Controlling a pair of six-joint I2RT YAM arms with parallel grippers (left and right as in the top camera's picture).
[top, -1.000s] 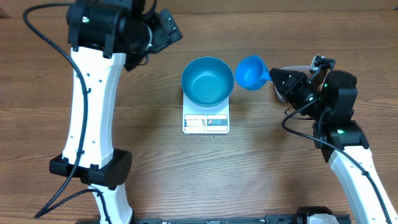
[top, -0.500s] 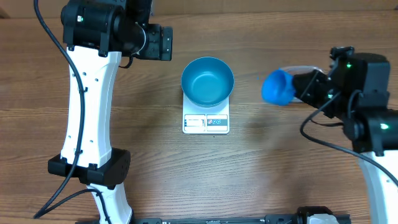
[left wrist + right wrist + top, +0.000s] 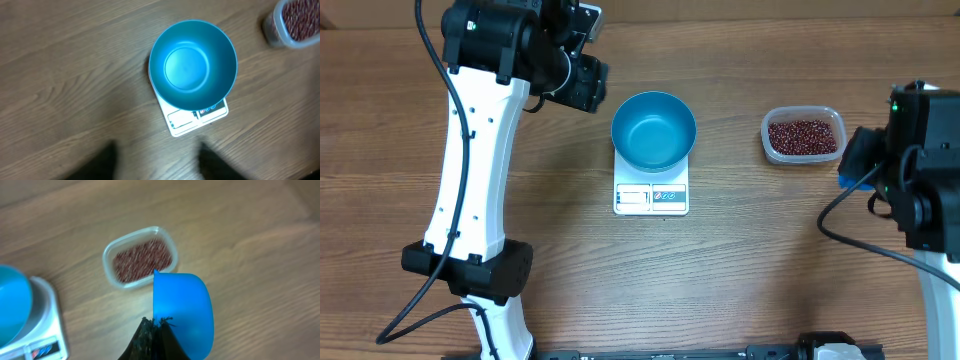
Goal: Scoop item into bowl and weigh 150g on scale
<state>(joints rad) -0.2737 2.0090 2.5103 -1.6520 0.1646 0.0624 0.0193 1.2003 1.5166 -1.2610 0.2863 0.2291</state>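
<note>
The blue bowl stands empty on the white scale at mid-table. Dark red beans fill a clear tub to its right. My right gripper is shut on the handle of a blue scoop, held just right of and nearer than the tub; the scoop's inside is turned away. My left gripper hovers left of the bowl, its blurred fingers apart with nothing between them.
The clear plastic tub sits on the wooden table right of the scale. The bowl's edge and a corner of the scale show at the left of the right wrist view.
My right arm has carried the scoop rightward, from beside the bowl to past the tub, uncovering the beans. The left arm's wrist has turned a good way near the bowl.
</note>
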